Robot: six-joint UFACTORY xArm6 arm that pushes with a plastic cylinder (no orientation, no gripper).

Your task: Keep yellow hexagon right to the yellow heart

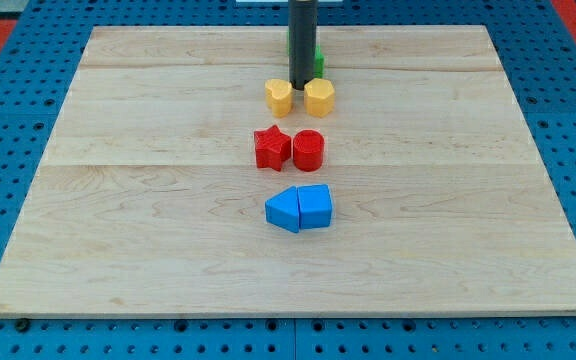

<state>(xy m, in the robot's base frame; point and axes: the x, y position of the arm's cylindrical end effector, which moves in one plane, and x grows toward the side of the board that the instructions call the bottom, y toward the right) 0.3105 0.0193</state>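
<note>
The yellow heart (279,96) lies near the top middle of the wooden board (118,200). The yellow hexagon (319,97) lies just to its right, a small gap between them. My tip (300,87) stands at the top of that gap, between the two yellow blocks and close to both; I cannot tell whether it touches either. The rod rises straight up out of the view's top.
A green block (317,61) sits behind the rod, mostly hidden. A red star (272,148) and a red cylinder (308,150) lie side by side at mid-board. Two blue blocks (299,208) touch each other below them.
</note>
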